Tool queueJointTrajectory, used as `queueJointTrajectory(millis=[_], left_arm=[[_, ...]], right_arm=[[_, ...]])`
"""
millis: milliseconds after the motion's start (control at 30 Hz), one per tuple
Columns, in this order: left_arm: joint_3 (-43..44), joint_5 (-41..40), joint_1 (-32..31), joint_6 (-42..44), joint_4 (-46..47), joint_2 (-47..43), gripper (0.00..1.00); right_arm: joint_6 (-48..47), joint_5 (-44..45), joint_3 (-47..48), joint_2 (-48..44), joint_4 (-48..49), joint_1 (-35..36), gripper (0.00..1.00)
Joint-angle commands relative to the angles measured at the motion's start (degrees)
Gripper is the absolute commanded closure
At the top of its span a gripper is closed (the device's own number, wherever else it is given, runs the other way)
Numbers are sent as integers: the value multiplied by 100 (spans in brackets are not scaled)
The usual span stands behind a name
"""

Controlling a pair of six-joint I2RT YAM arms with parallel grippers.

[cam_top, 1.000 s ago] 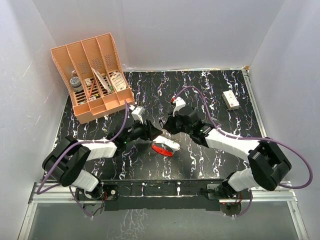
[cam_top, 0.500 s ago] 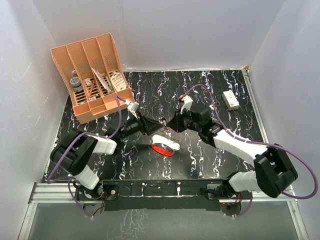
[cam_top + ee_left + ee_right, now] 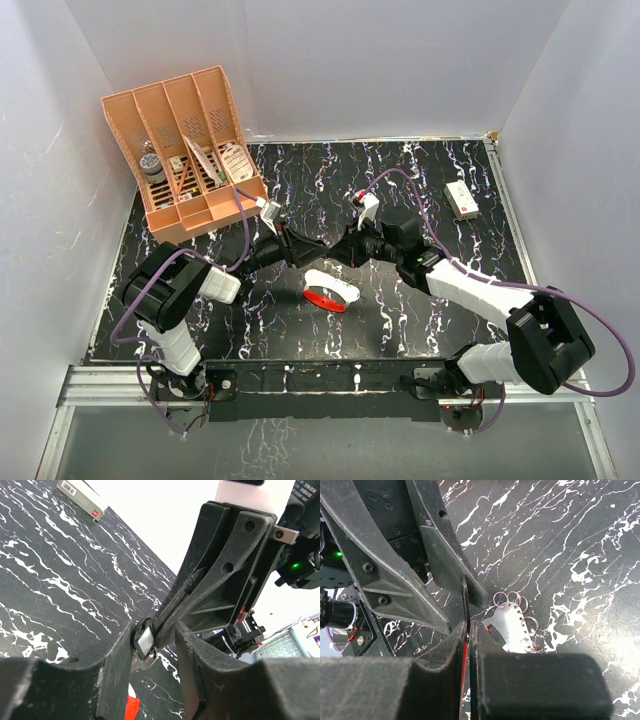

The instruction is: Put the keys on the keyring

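Note:
The key (image 3: 145, 639), a tiny dark piece with a pale middle, is pinched at the tip of my right gripper (image 3: 468, 625), which is shut on it. It shows edge-on in the right wrist view (image 3: 465, 597). My left gripper (image 3: 155, 630) is open, its jaws on either side of the right gripper's tip, and the key touches its left finger (image 3: 117, 670). In the top view the left gripper (image 3: 300, 248) and right gripper (image 3: 338, 252) meet just above the keyring (image 3: 330, 290), a white loop with a red crescent lying on the table.
A flat metal tag with several small wire rings (image 3: 512, 625) is part of the keyring. A small white box with a red mark (image 3: 461, 199) lies at the right rear. An orange divided organizer (image 3: 185, 150) stands at the back left. White walls enclose the black marbled table (image 3: 420, 300).
The two grippers have closed the gap between them. The left jaws now bracket the right gripper's tip and the key. The keyring has not moved.

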Motion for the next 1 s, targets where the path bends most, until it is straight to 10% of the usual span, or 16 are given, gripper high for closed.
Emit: queueJointTrajectory(millis=[0,133,267,433,967], left_arm=[[213,185,25,28,519,-119,71],[286,276,24,39,389,-104,100],[215,225,23,56,380,-166,100],[92,-43,31,276,4,-463,100],[-113,-345,26,450,-542,-975,100]], right_arm=[[14,-206,8,69,464,-30,100],[37,-231,40,122,484,-25,100],[83,-111,49,101,478,-30,96],[173,445,-98,-264,468,-34,50],[318,134,-386,-482,564,-96,52]])
